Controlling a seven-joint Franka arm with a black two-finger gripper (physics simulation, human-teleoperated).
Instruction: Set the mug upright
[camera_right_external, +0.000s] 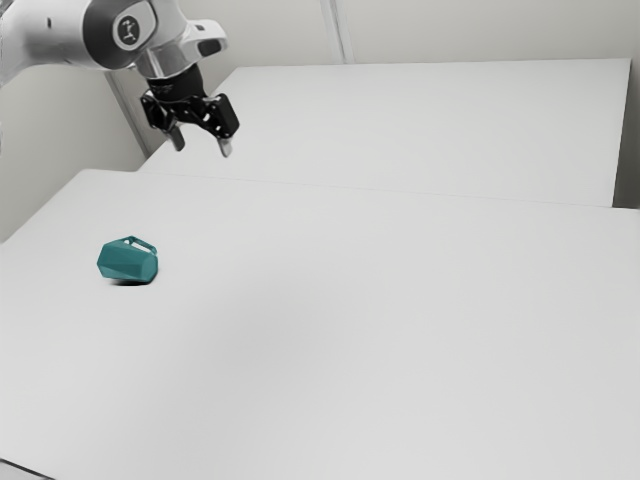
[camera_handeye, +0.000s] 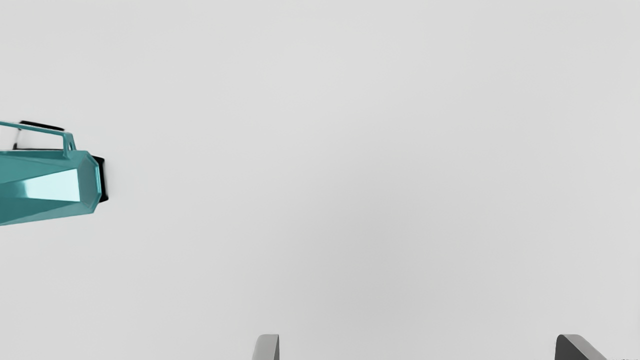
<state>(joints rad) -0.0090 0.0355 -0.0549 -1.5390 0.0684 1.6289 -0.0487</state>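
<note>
Open and empty, my gripper (camera_right_external: 202, 148) hangs well apart from the mug (camera_right_external: 128, 262), lying sideways below; righting it remains.

We see a plain white table (camera_right_external: 380, 340); on it, toward the exterior view's left, our teal mug (camera_right_external: 127, 263) lies on its side.

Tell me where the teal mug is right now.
The teal faceted mug lies on its side on the white table, toward the exterior view's left; the wrist view shows it off to one side of the hand's open fingers.
</note>
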